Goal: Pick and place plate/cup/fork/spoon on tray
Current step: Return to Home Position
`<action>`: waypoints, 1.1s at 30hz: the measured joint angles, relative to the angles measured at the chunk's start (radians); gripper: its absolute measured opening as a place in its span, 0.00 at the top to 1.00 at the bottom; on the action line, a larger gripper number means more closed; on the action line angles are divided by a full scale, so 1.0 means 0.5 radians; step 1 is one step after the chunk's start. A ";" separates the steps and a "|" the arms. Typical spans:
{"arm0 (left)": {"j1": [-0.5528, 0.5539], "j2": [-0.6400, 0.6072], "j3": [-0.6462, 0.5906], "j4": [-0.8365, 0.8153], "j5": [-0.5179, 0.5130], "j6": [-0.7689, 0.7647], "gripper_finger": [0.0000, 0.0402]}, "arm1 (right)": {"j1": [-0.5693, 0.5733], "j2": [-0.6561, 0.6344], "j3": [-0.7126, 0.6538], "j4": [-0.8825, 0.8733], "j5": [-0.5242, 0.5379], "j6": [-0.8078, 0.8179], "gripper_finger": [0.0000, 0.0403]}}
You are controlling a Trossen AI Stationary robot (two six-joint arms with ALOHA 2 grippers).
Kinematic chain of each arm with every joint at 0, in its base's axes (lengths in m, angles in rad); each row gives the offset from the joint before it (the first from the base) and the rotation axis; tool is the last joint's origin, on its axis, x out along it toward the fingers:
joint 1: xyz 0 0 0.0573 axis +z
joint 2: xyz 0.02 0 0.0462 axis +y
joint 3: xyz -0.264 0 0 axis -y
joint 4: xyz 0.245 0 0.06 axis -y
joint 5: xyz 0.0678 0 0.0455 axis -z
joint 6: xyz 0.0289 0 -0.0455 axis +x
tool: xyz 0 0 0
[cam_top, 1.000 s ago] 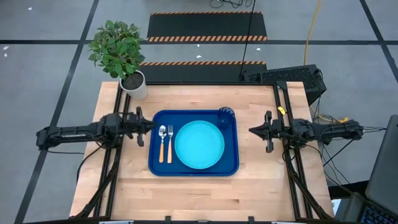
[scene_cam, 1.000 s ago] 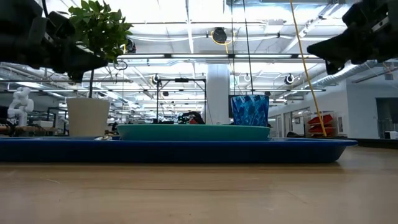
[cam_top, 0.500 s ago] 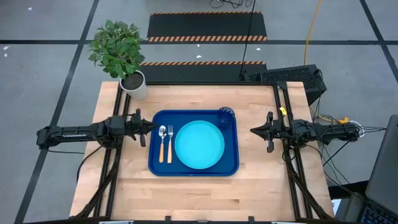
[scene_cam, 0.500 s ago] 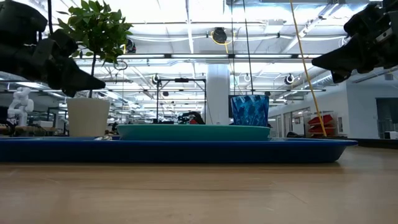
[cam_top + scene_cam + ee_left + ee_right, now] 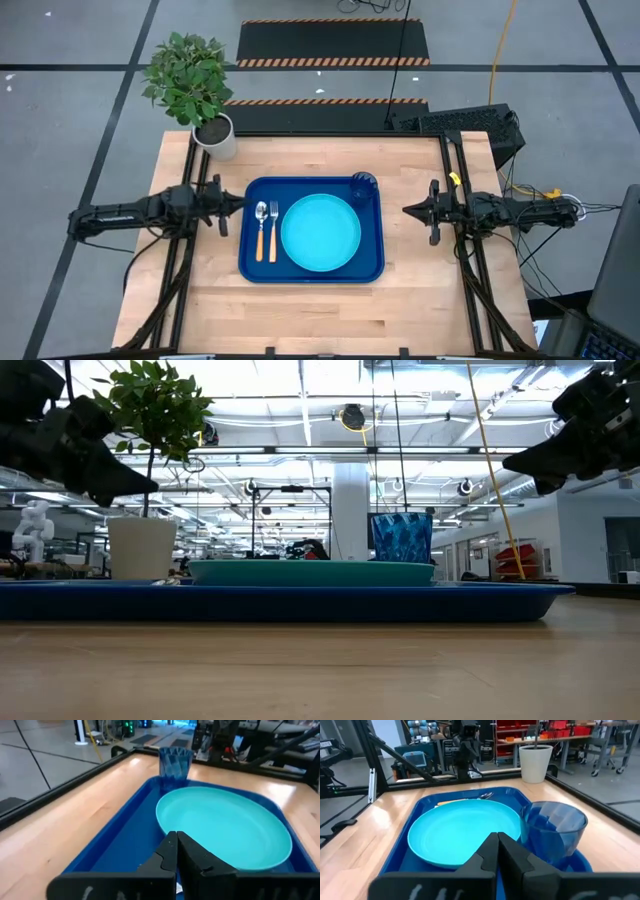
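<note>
light wooden desk (image 5: 300, 320): left hand (image 5: 238, 203) pinched closed, empty; dark blue rimmed plastic tray (image 5: 305, 276) carrying orange-handled silver spoon (image 5: 260, 230), orange-handled fork (image 5: 272, 230), round turquoise plate (image 5: 320, 232), dark blue cup (image 5: 363, 184); right hand (image 5: 408, 210) closed, empty. placing appears finished.

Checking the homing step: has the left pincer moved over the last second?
Yes. The left pincer has drawn back slightly, away from the tray's left rim, toward the table's left side.
</note>
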 joint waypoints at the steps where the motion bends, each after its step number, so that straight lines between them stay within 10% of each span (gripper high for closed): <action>1: 0.000 -0.018 0.000 0.000 -0.001 -0.001 1.00 | -0.001 0.000 -0.002 0.012 0.000 -0.014 1.00; 10: 0.000 -0.074 -0.077 0.304 -0.056 0.021 0.99 | -0.002 0.010 -0.219 0.498 -0.040 0.041 1.00; 33: -0.221 -0.051 -0.155 0.520 0.039 0.131 0.98 | -0.002 0.020 -0.224 0.491 -0.061 0.000 1.00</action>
